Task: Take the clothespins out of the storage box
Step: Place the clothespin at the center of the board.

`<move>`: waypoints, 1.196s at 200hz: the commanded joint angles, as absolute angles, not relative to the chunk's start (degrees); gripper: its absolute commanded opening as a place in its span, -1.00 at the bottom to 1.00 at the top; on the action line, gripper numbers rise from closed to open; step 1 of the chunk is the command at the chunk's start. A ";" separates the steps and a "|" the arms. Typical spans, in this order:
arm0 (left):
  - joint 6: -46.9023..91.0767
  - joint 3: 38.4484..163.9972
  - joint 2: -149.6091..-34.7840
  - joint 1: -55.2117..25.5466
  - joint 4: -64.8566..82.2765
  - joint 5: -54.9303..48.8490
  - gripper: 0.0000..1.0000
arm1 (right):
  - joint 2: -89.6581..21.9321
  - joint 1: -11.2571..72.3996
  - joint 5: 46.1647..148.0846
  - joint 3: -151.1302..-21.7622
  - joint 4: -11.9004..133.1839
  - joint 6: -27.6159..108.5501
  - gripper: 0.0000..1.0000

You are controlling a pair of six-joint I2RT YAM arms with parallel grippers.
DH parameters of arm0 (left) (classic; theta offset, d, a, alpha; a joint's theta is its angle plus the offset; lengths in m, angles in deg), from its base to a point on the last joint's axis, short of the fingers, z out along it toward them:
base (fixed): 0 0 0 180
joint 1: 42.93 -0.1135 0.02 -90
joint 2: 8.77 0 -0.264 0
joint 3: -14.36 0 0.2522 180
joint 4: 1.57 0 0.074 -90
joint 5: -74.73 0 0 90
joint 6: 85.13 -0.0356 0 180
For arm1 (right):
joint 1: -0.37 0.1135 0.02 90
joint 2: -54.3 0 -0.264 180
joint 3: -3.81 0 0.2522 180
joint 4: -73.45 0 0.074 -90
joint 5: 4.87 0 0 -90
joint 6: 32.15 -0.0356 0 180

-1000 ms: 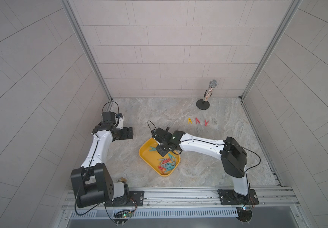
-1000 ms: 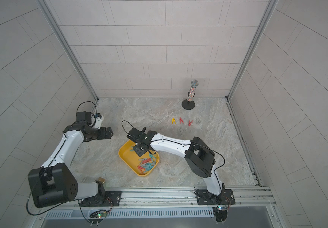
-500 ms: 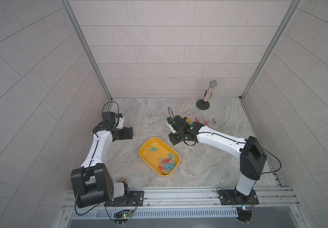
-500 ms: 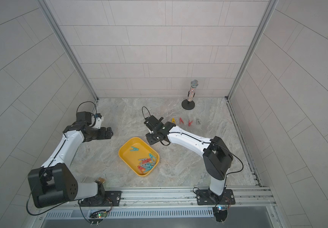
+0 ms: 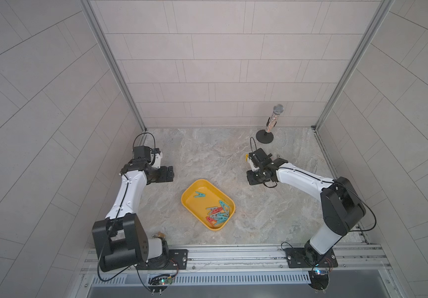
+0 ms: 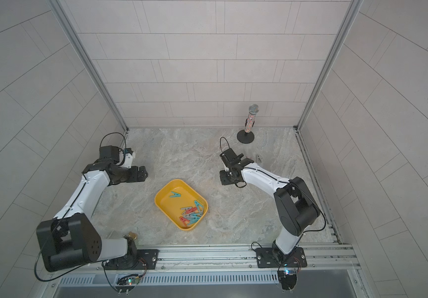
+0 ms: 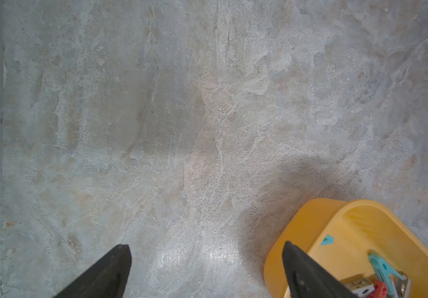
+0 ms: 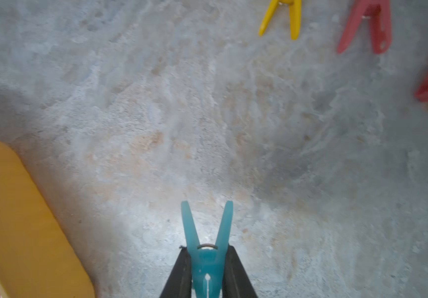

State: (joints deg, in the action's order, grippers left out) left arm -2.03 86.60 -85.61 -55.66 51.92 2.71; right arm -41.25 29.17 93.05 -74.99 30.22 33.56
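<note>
**A:** Teal clothespin (image 8: 207,258): how will it handle?

**B:** Probably light, stiff plastic, smooth and sprung; best taken across the flat sides near the spring. The right pincer (image 8: 207,281) is clamped on it there, legs pointing outward, above the bare surface (image 8: 156,129) just outside the storage box (image 8: 14,219).

**A:** The other clothespins?

**B:** A pile (image 5: 218,212) lies in the box's near end, one teal peg (image 5: 199,194) apart; the count is hard to read. Yellow (image 8: 282,18) and red (image 8: 367,28) pegs lie outside. The left pincer (image 7: 207,271) stands apart, empty, beside the box.
</note>
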 commanded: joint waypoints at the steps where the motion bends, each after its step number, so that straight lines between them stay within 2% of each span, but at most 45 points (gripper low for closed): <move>1: -1.90 87.10 -86.11 -55.94 52.36 3.22 1.00 | -38.75 26.35 93.21 -73.08 31.18 33.41 -0.85; 54: -1.83 87.11 -85.85 -55.94 52.35 3.47 1.00 | -38.85 14.83 94.93 -70.63 30.24 35.12 -0.84; 121: -1.48 87.44 -86.28 -55.94 52.42 3.11 1.00 | -43.15 1.35 92.84 -74.57 28.15 34.03 -0.84; 185: -1.54 88.06 -87.10 -55.94 53.14 3.34 1.00 | -54.94 -2.13 86.06 -89.07 21.22 39.45 -0.83; 239: -1.55 88.41 -86.99 -55.94 53.68 3.63 1.00 | -64.17 -5.38 88.40 -99.57 18.22 44.43 -0.80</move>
State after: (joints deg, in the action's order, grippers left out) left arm -2.03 86.73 -86.94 -55.66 52.27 3.14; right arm -61.38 -3.53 88.37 -96.24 22.33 41.23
